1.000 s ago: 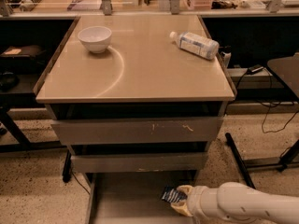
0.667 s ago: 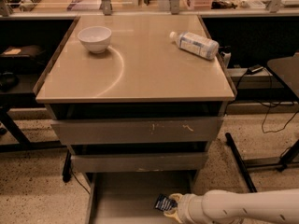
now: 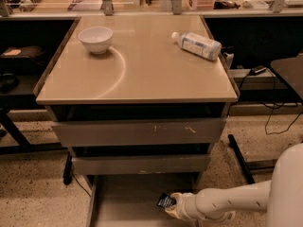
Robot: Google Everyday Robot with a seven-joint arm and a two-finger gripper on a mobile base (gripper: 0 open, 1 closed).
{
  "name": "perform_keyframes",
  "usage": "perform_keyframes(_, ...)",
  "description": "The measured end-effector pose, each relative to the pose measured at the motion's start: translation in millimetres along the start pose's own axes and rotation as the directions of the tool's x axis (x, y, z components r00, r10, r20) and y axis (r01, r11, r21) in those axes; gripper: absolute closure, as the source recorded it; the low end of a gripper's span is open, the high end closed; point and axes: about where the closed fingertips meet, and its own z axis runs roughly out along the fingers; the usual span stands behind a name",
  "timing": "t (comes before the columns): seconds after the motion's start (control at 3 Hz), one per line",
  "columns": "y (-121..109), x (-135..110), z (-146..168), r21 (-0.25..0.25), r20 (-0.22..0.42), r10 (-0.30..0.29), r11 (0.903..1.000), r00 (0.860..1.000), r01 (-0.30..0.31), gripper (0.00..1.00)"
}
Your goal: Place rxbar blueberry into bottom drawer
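Note:
The bottom drawer [image 3: 123, 197] is pulled out at the foot of the cabinet, a shallow grey tray with a flat floor. My gripper [image 3: 171, 205] reaches in from the right on a white arm, low over the drawer's right side. It is shut on the rxbar blueberry [image 3: 166, 202], a small dark wrapper sticking out to the left of the fingers, just above the drawer floor.
Two closed grey drawers [image 3: 139, 132] sit above. On the tan tabletop [image 3: 137, 74] stand a white bowl [image 3: 95, 39] at back left and a clear bottle [image 3: 196, 45] lying at back right. A black table leg [image 3: 241, 157] and cables lie on the floor to the right.
My gripper has moved left and much lower over the bottom drawer, carrying the bar with it.

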Motion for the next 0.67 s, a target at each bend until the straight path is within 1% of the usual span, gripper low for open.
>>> perform_keyframes(0.33,-25.0,8.8,17.0,0.005,0.038,0.085,0.9964,0.996,-0.085,1.0)
perform_keyframes(0.67,-34.0,20.2,8.8,0.027,0.043,0.112,0.9932,0.993,-0.113,1.0)
